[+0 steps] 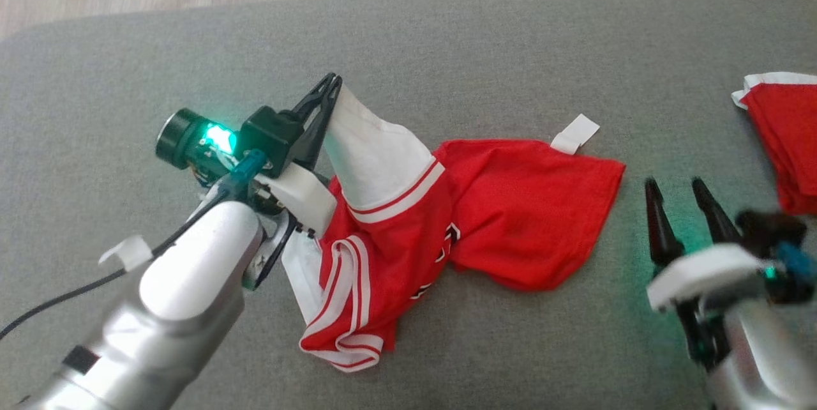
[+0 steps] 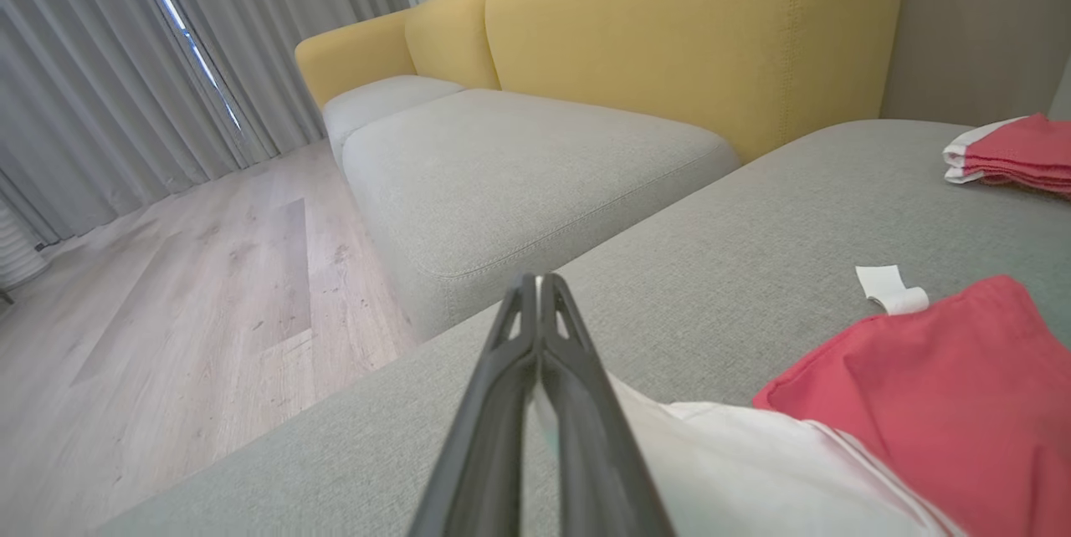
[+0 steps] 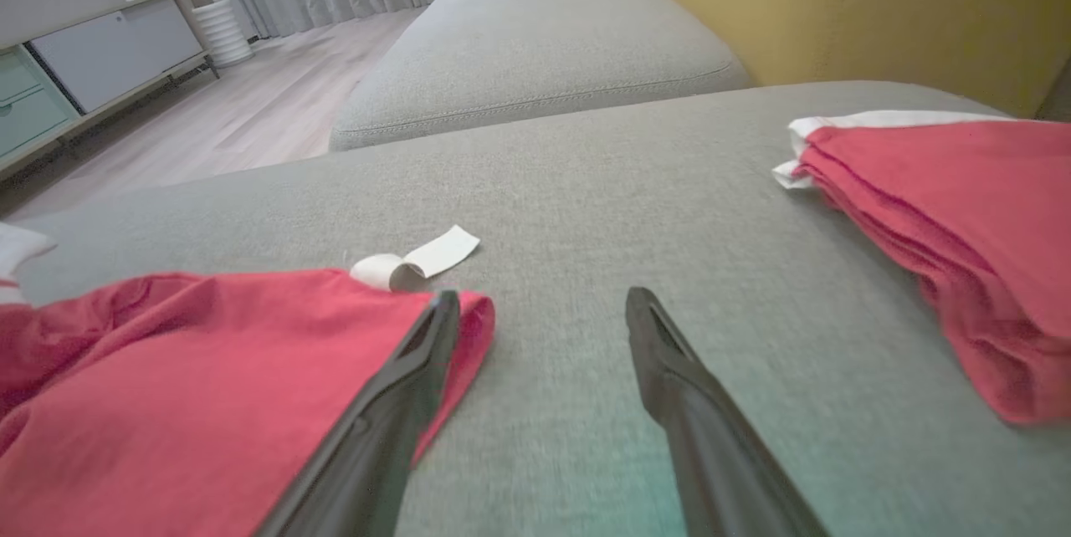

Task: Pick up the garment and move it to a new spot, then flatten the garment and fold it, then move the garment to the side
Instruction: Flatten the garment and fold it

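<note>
Left tool (image 1: 333, 82) clamps the white end of the limp, light red jersey (image 1: 517, 205). Right tool (image 1: 674, 185) gapes; I'd grab the far hem corner.

Garment (image 1: 523, 205) lies on cushion (image 1: 447, 33), pile (image 1: 785, 135) rightward.

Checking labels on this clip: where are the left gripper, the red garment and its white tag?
left gripper (image 1: 332, 82): head view, between its closed fingertips.
red garment (image 1: 530, 205): head view, on its flat red body.
white tag (image 1: 575, 133): head view, middle of the strip.
</note>
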